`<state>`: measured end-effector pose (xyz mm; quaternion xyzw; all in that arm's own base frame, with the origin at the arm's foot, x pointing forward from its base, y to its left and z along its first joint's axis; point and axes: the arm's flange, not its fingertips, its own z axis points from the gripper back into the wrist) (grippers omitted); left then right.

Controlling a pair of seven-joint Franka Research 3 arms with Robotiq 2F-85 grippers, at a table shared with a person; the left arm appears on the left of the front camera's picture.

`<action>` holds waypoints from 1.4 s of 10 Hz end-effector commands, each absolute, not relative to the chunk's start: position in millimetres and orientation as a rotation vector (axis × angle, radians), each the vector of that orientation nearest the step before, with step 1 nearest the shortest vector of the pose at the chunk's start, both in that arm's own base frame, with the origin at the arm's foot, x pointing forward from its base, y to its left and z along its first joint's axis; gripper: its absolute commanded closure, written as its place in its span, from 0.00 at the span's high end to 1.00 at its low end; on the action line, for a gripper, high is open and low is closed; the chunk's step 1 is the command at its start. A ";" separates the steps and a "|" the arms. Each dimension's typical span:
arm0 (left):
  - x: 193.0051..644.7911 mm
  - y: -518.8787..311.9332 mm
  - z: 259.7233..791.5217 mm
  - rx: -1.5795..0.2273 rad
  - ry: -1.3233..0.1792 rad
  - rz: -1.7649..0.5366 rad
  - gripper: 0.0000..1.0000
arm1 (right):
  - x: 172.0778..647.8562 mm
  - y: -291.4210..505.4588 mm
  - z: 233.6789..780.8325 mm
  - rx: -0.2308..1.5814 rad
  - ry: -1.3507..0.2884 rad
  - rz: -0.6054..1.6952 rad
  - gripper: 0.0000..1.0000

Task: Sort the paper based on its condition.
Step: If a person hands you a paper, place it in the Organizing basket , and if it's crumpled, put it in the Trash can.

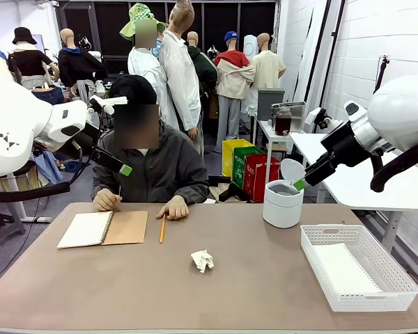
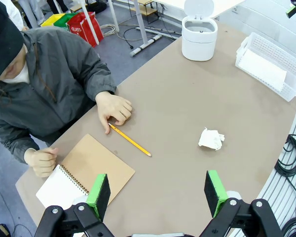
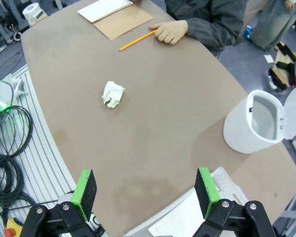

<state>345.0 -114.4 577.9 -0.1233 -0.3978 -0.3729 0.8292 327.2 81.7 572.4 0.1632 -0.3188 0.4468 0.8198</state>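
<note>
Notebook (image 1: pixel 102 228) and pencil (image 1: pixel 162 227) far left by person's hands; crumpled paper (image 1: pixel 203 260) mid-table, likely bin-bound; lidded bin (image 1: pixel 283 202) open, ready; flat sheet in basket (image 1: pixel 393 291). Left gripper (image 2: pixel 158 191) and right gripper (image 3: pixel 145 195) spread wide, holding nothing.

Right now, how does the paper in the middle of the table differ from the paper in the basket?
The crumpled paper is wadded into a small ball; the flat sheet looks smooth and uncreased. The crumpled paper sits loose on the bare table; the flat sheet lies inside the white basket. The crumpled paper lies mid-table; the flat sheet is on the robot's right. Both are plain white.
</note>
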 end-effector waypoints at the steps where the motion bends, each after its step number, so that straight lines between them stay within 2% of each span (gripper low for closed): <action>1: 345.3 -113.1 578.5 -0.268 -0.836 -0.791 1.00 | 327.9 82.0 573.2 0.348 -0.676 0.958 1.00; 4: 345.3 -113.1 578.5 -0.268 -0.836 -0.791 1.00 | 326.5 89.4 571.2 0.329 -0.663 0.948 1.00; 8: 345.3 -113.1 578.5 -0.268 -0.836 -0.791 1.00 | 340.6 156.2 566.9 0.207 -0.589 0.987 1.00; 14: 345.3 -113.1 578.5 -0.268 -0.836 -0.791 1.00 | 368.8 251.7 515.1 0.092 -0.490 1.032 1.00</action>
